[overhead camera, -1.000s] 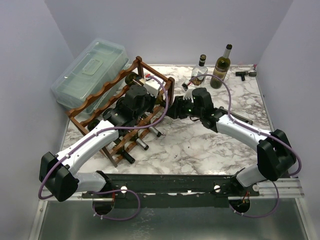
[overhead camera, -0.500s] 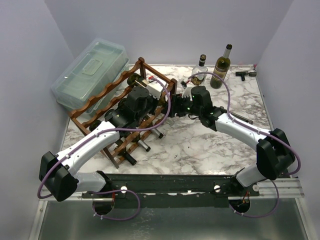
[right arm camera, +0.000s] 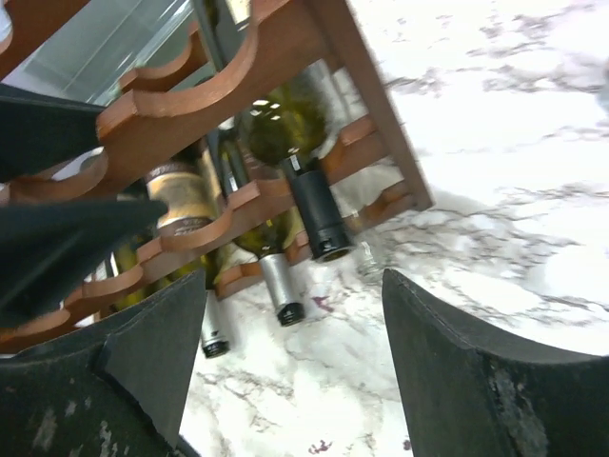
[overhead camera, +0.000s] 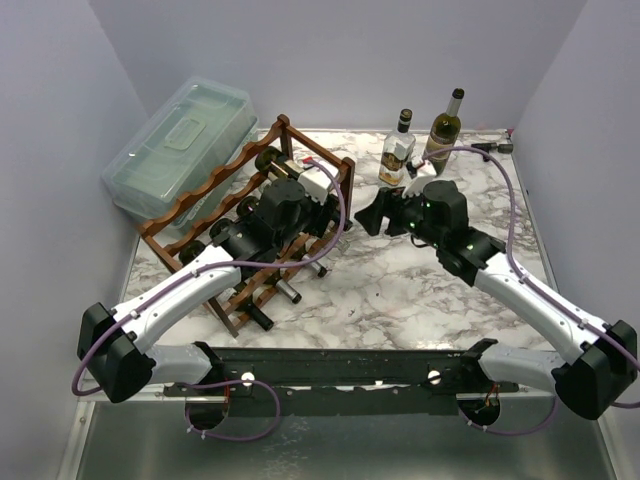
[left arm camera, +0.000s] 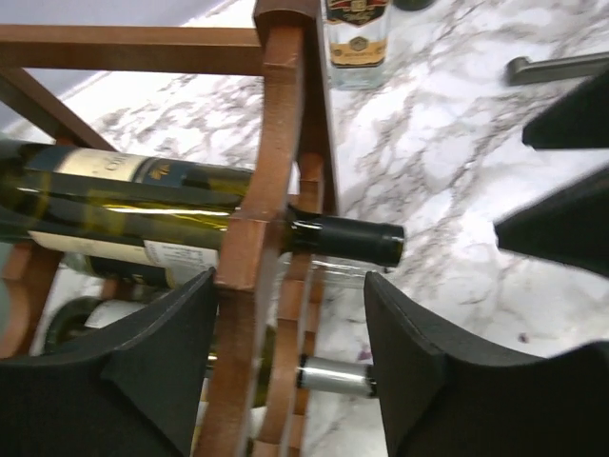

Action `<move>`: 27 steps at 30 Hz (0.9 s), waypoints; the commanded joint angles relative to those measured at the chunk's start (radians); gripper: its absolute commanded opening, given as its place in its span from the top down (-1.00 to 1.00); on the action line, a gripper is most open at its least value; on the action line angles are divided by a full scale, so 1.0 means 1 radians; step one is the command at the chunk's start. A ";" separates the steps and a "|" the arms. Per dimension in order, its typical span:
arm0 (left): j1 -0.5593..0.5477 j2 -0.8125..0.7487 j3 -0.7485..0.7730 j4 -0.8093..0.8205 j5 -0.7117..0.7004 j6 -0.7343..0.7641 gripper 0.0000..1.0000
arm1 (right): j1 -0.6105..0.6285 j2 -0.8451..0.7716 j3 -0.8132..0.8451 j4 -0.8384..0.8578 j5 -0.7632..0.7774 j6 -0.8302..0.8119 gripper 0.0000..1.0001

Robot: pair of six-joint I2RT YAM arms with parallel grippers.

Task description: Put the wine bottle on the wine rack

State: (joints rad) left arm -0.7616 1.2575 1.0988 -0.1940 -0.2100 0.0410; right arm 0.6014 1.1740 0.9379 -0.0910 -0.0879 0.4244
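The wine bottle (left arm camera: 190, 205), dark green with a cream label and a black capsule, lies on its side in the top tier of the reddish-brown wine rack (overhead camera: 200, 195). Its neck (right arm camera: 314, 214) sticks out past the front rail. In the top view its base end (overhead camera: 272, 160) and neck tip show either side of my left arm. My left gripper (left arm camera: 290, 352) is open just above the rack (left arm camera: 276, 124), its fingers either side of a front rail and off the bottle. My right gripper (overhead camera: 368, 218) hangs open over the marble to the right of the rack (right arm camera: 276, 48), holding nothing.
Several other bottles fill the lower tiers, with silver-capped necks (right arm camera: 281, 286) poking out. A clear bottle (overhead camera: 398, 150) and a green bottle (overhead camera: 443, 130) stand at the back. A clear lidded box (overhead camera: 180, 135) sits behind the rack. A black tool (overhead camera: 490, 148) lies far right.
Both grippers have opened. The left one has let go of the bottle, which now rests in the rack. The right arm has drawn back to the right, away from the rack.
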 commanded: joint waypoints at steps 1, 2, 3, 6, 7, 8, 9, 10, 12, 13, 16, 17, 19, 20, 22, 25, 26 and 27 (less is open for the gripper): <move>-0.016 -0.039 0.002 -0.004 0.005 -0.031 -0.42 | -0.035 -0.043 -0.024 -0.112 0.187 -0.025 -0.58; -0.016 -0.045 0.005 -0.007 0.005 -0.036 -0.51 | -0.045 -0.049 -0.029 -0.113 0.200 -0.023 -0.60; -0.016 -0.055 0.005 -0.007 0.016 -0.036 -0.58 | -0.057 -0.051 -0.033 -0.112 0.207 -0.018 -0.63; -0.015 -0.084 -0.009 0.019 0.040 -0.056 -0.72 | -0.090 -0.044 -0.011 -0.140 0.200 0.001 -0.65; -0.015 -0.095 -0.011 0.024 0.047 -0.063 -0.74 | -0.093 -0.039 -0.004 -0.144 0.209 -0.007 -0.65; -0.015 -0.101 -0.011 0.028 0.052 -0.063 -0.76 | -0.097 -0.034 0.003 -0.147 0.225 -0.012 -0.65; -0.016 -0.112 -0.012 0.033 0.058 -0.062 -0.79 | -0.099 -0.029 0.012 -0.152 0.252 -0.014 -0.66; -0.016 -0.121 -0.020 0.043 0.057 -0.063 -0.81 | -0.107 -0.023 0.025 -0.162 0.274 -0.011 -0.68; -0.015 -0.149 -0.044 0.076 0.044 -0.056 -0.85 | -0.134 -0.004 0.059 -0.185 0.301 -0.003 -0.70; -0.016 -0.160 -0.053 0.090 0.035 -0.051 -0.85 | -0.153 0.006 0.072 -0.186 0.299 -0.006 -0.70; -0.016 -0.200 -0.066 0.101 0.011 -0.052 -0.86 | -0.198 0.046 0.127 -0.173 0.292 -0.013 -0.72; -0.015 -0.213 -0.075 0.112 0.009 -0.053 -0.86 | -0.214 0.069 0.157 -0.181 0.292 -0.014 -0.73; -0.015 -0.243 -0.101 0.150 0.009 -0.053 -0.89 | -0.232 0.118 0.242 -0.196 0.318 -0.027 -0.72; -0.015 -0.256 -0.109 0.164 0.009 -0.053 -0.90 | -0.233 0.147 0.278 -0.200 0.352 -0.040 -0.72; -0.015 -0.271 -0.119 0.178 0.004 -0.053 -0.90 | -0.235 0.203 0.357 -0.194 0.400 -0.073 -0.73; -0.016 -0.279 -0.123 0.183 -0.008 -0.046 -0.90 | -0.235 0.300 0.489 -0.191 0.459 -0.138 -0.73; -0.015 -0.281 -0.123 0.183 -0.015 -0.046 -0.90 | -0.235 0.338 0.536 -0.196 0.486 -0.153 -0.73; -0.016 -0.281 -0.125 0.184 -0.020 -0.046 -0.90 | -0.235 0.371 0.577 -0.197 0.507 -0.177 -0.73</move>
State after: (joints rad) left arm -0.7784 0.9909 0.9855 -0.0509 -0.1947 -0.0032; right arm 0.3672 1.4425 1.3792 -0.2817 0.2867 0.3485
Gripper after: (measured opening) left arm 0.952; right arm 0.864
